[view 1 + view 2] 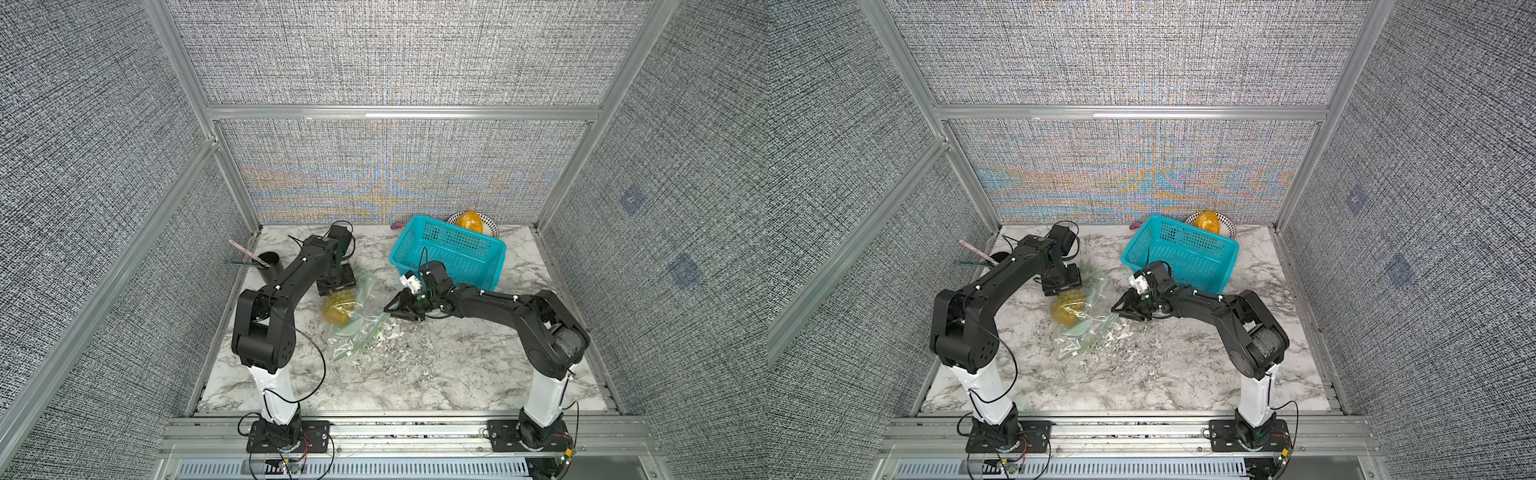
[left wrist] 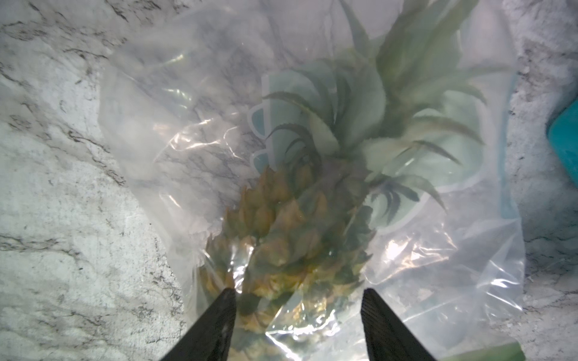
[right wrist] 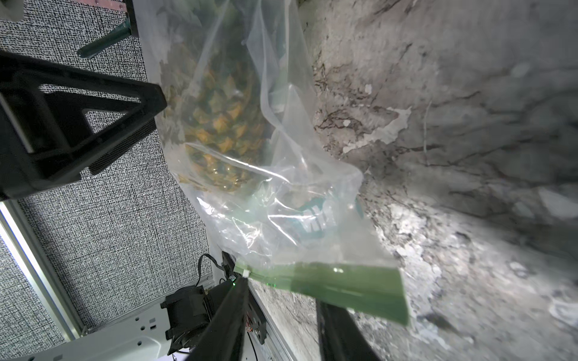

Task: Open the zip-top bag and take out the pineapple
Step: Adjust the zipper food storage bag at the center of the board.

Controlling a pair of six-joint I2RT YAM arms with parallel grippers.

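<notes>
The clear zip-top bag (image 1: 362, 309) lies crumpled on the marble table, left of centre in both top views, with the pineapple (image 1: 337, 311) inside it. Its pale green zip strip (image 3: 328, 284) runs along the bag's near-right edge. My left gripper (image 2: 299, 293) reaches straight down over the bag. Its open fingers hover just over the bagged pineapple (image 2: 281, 243); the crown points away. My right gripper (image 3: 284, 293) lies low beside the bag's right corner, open. The strip's edge crosses just in front of its fingertips and nothing is pinched.
A teal basket (image 1: 449, 253) stands behind my right arm. A patterned plate (image 1: 488, 222) holding a smooth orange-yellow fruit (image 1: 469, 222) sits at the back right. A black cup (image 1: 270, 266) with tools is at the far left. Panel walls close in three sides.
</notes>
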